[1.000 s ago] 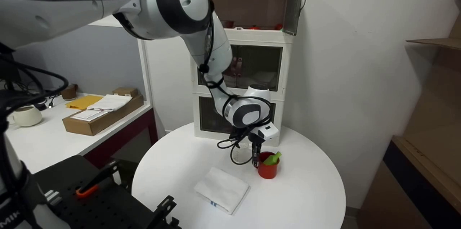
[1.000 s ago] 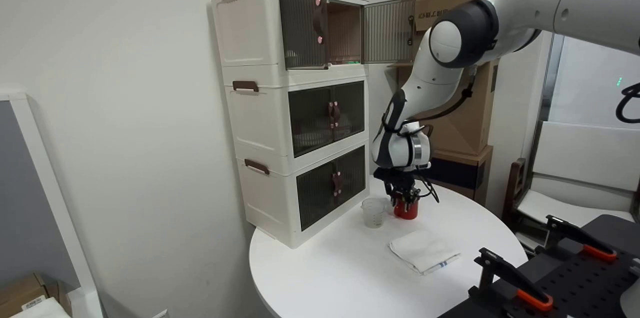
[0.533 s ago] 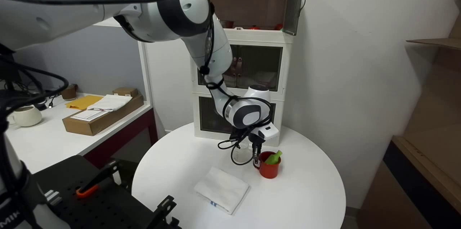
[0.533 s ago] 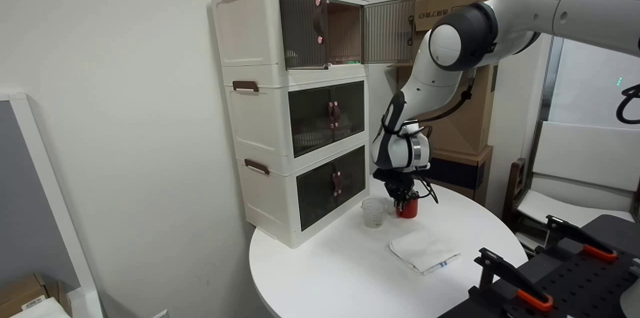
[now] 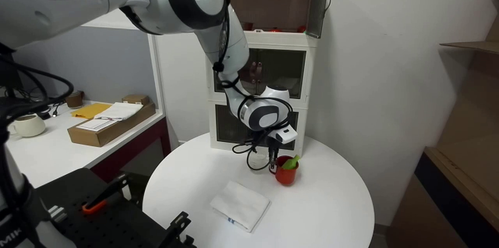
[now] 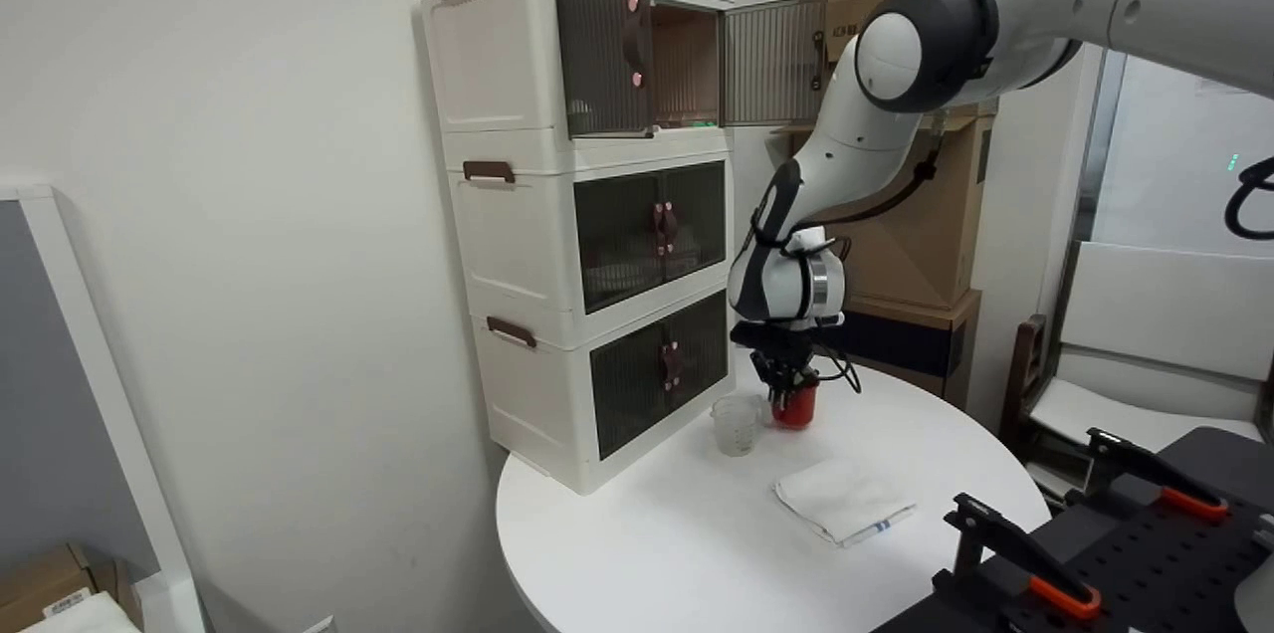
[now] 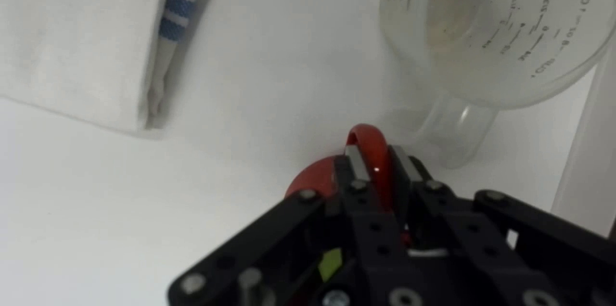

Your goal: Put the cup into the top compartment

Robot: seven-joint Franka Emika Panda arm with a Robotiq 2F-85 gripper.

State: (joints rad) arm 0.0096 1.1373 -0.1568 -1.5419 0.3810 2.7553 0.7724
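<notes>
Moved versus half a second ago: cup (image 5: 285, 176) and gripper (image 7: 378, 160), both a bit closer to the cabinet (image 6: 508, 255) in both exterior views. Translucent cup (image 6: 737, 426) also shifted slightly that way; folded cloth (image 5: 240, 206) hasn't. Gripper is narrow, holding the cup by its red handle (image 7: 373, 148), fingers (image 7: 404, 164) on either side in the wrist view. Cup is roughly upright, just beside the translucent cup, with a green object (image 5: 290, 163) sticking out of its top. We can't tell whether its base is off the tabletop (image 5: 319, 217) yet.

Step, as we read it: grasp done, lift just starting. Next we'd want a clean vertical raise, easing away from the translucent cup first: its clear handle (image 7: 459, 125) sits right by our fingers and may be what's getting pushed. Then up to the top compartment (image 5: 269, 0), in between its open doors (image 6: 602, 46). We should keep the cup level so the green object doesn't tip out, and not clip the opening's lower edge.
</notes>
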